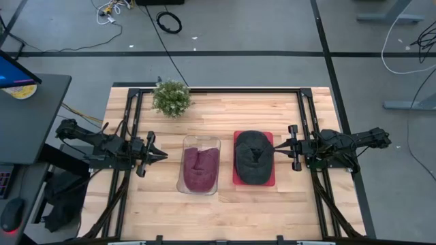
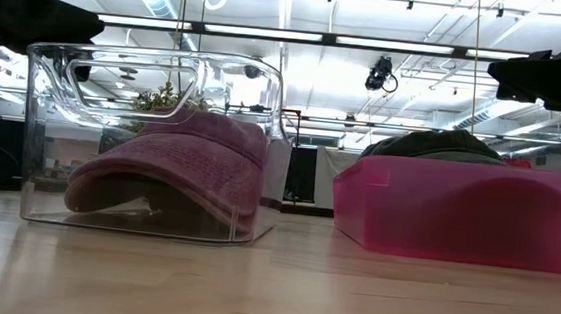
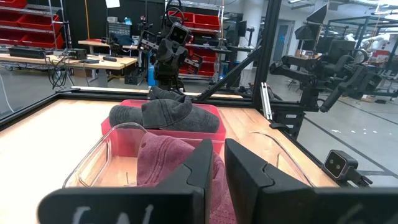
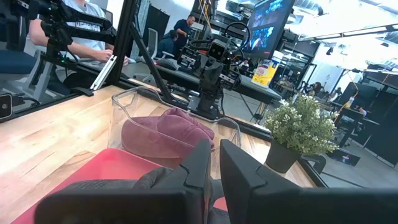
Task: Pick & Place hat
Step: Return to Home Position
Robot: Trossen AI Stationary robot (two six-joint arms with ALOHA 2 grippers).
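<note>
The left claw (image 1: 161, 155) hangs above the wooden surface (image 1: 225, 211) just left of the transparent bin (image 1: 201, 138), its 2 fingers drawn together on nothing. The right claw (image 1: 278, 145) hovers at the right edge of the red bin (image 1: 270, 180), fingers likewise closed and empty. A red cap (image 1: 199, 168) lies inside the transparent bin, filling most of it. A black cap (image 1: 253, 156) sits in the red bin, its crown rising above the rim. The 2 bins stand side by side, near each other. A small potted plant (image 1: 171, 97) stands at the far edge.
</note>
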